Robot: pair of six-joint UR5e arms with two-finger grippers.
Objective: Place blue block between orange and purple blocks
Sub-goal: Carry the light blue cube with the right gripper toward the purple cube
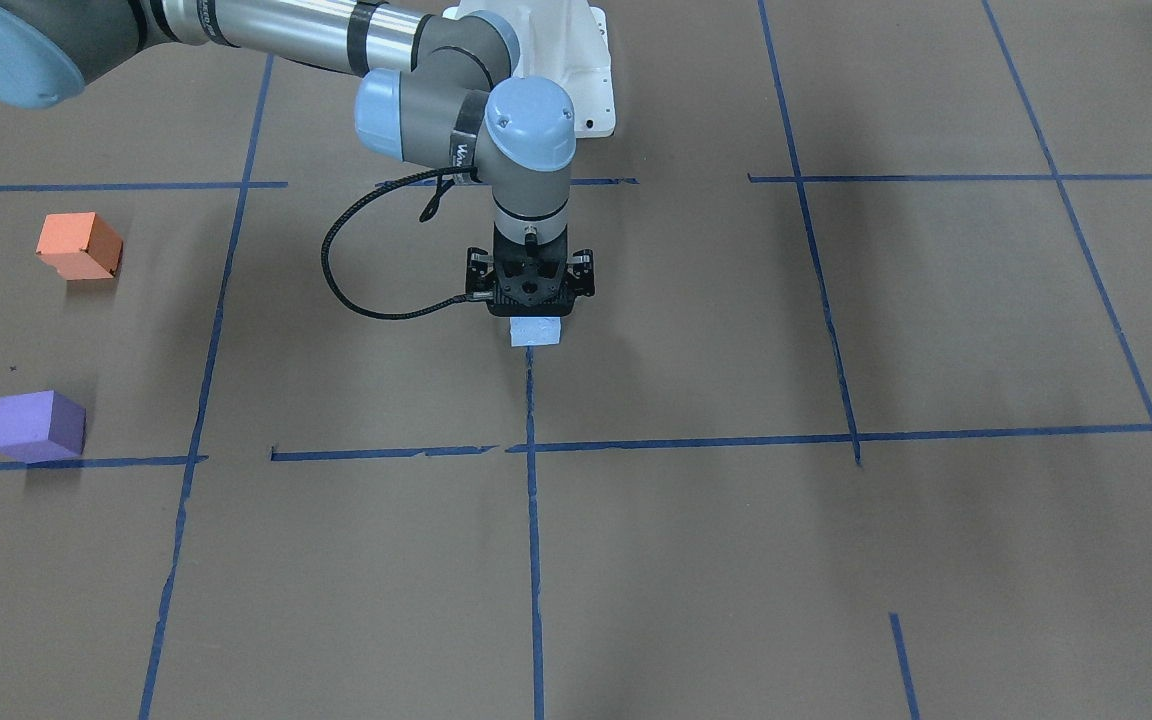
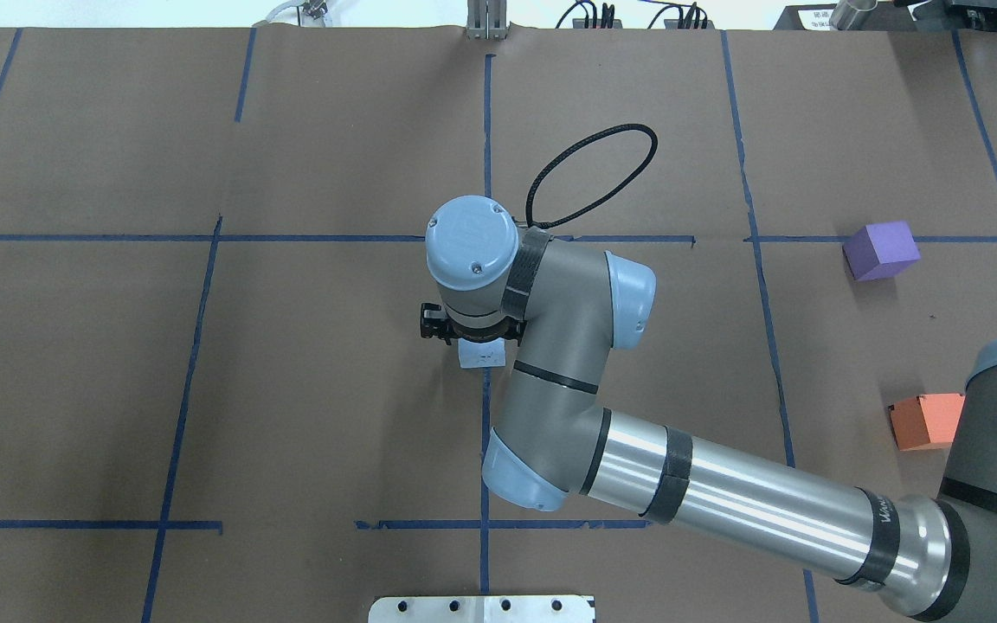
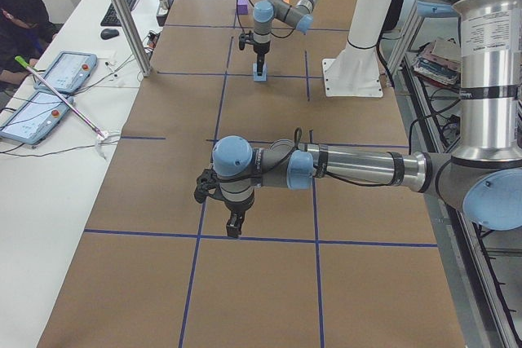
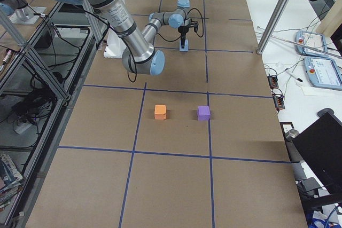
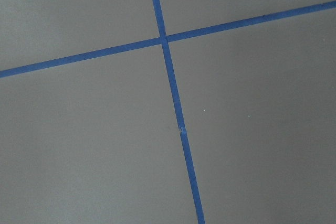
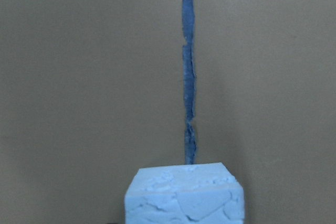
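- While sitting directly over the pale blue foam block [image 1: 535,331], my right gripper [image 1: 533,310] is wide open and not gripping yet.
- Orange foam cube [image 1: 80,246] and purple foam cube [image 1: 38,426] are lying well off to my right.

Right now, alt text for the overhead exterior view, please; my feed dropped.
The right arm reaches from lower right to the centre of the table, jaws down over the pale blue block. The purple block and orange block sit apart at far right, the orange partly hidden by the arm.
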